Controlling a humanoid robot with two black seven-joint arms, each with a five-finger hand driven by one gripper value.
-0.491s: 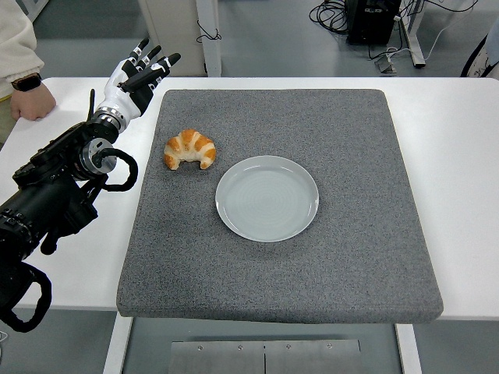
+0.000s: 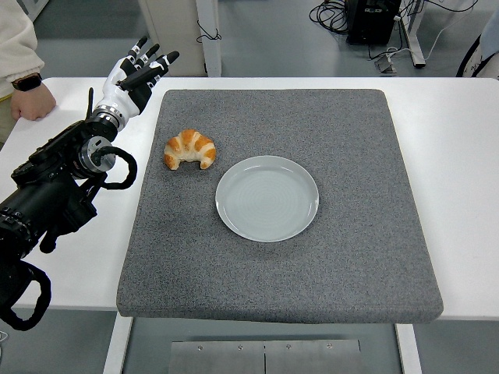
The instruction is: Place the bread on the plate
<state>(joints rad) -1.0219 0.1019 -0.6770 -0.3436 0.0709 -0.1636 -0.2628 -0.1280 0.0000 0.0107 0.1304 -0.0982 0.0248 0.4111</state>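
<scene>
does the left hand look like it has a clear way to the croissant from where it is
Probably yes. The left hand hovers open over the table's far left, beyond the croissant, which lies alone on the grey mat beside the plate. Nothing stands between them.

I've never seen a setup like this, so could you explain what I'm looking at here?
This is one picture from a camera high on a humanoid robot, looking down over its white table. The black arm entering from the left ends in the left hand, fingers spread, holding nothing. The right arm is out of view. On a grey mat lie a croissant and, beside it, an empty plate. A person's hand rests at the table's far left corner.
</scene>
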